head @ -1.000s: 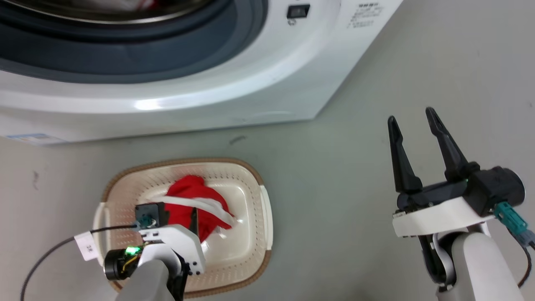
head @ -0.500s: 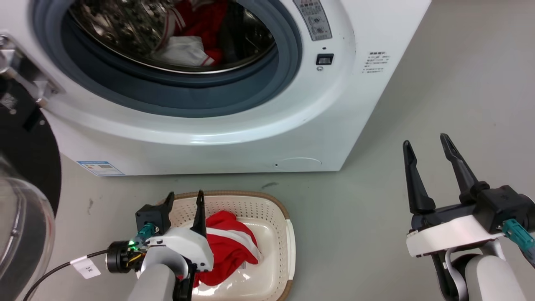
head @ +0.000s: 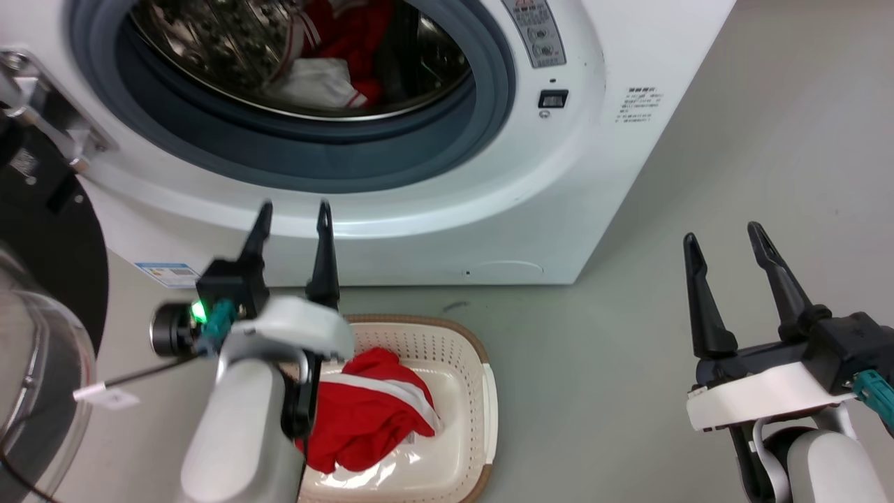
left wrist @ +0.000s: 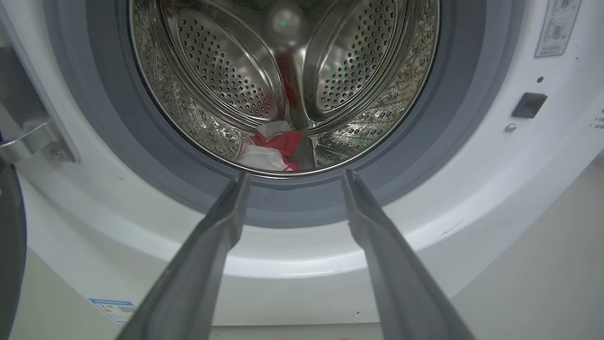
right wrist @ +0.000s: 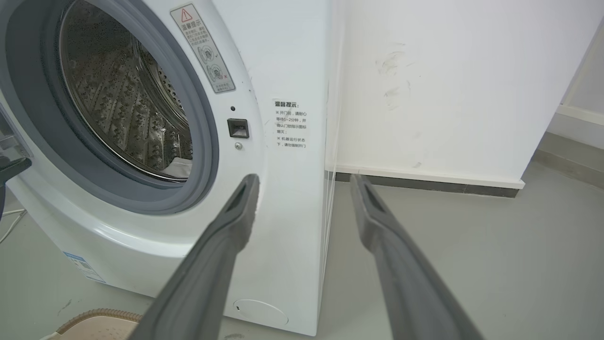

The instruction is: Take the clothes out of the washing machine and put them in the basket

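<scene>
The white washing machine (head: 601,161) stands open in front of me, its steel drum (left wrist: 222,80) holding red and white clothes (head: 335,63) at the bottom, also seen as clothes (left wrist: 269,151) in the left wrist view. One red garment with white stripes (head: 367,419) lies in the cream basket (head: 482,391) on the floor below the porthole. My left gripper (head: 293,213) is open and empty, raised above the basket with its fingers pointing at the porthole's lower rim. My right gripper (head: 723,241) is open and empty over the floor to the right of the machine.
The black-framed glass door (head: 35,335) hangs open at the far left, with its hinge (head: 42,119) beside the porthole. Bare grey floor (head: 768,140) lies to the right of the machine, and a white wall (right wrist: 448,85) with a dark skirting stands behind.
My left gripper has risen from inside the basket, leaving the red garment there, and now points at the porthole. The camera has tilted up. The right gripper has barely moved.
</scene>
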Motion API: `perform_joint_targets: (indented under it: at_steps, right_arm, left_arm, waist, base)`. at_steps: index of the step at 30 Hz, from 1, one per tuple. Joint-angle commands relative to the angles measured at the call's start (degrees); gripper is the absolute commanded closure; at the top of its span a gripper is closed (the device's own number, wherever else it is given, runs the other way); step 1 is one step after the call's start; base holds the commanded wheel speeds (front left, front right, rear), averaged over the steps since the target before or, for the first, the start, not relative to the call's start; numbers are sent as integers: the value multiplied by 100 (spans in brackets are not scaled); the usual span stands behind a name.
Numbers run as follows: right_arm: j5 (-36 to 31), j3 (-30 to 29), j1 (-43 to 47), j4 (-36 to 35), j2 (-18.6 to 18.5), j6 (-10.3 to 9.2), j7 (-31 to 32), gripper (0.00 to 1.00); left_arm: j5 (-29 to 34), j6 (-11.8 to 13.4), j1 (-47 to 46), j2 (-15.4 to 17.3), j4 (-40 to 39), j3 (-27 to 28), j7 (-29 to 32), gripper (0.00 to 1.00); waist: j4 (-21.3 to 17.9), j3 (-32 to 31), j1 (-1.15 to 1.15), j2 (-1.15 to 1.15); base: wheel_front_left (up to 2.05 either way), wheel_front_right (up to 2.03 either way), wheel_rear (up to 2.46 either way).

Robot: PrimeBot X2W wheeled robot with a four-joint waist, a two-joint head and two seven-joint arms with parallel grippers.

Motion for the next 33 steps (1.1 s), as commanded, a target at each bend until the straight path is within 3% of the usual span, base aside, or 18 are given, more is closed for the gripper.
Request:
perform_joint_targets:
  at_steps: [1, 8, 19, 33]
  right_arm:
    - [42, 39, -67, -45, 1, -3, -3, 0]
    - [179, 221, -307, -45, 1, -3, -120, 0]
    - [496, 539, -736, 228, 1, -3, -448, 0]
    - [994, 873, -1110, 548, 4, -3, -667, 0]
  left_arm:
    - [83, -1, -224, 3, -19, 37, -14, 0]
    - [281, -71, -1175, 209, 413, 144, -15, 0]
    - [556, -239, -2952, 914, 1935, 110, 44, 0]
    - [804, -527, -5075, 1799, 3379, -121, 1121, 0]
  waist:
    - [-70, 163, 1, 0]
    - [-350, 716, 1, 0]
    - [-904, 1475, 1, 0]
    - [-1485, 2213, 1, 0]
  base:
    - [0, 0, 0]
    - [0, 0, 0]
    - [0, 0, 0]
    - [0, 0, 0]
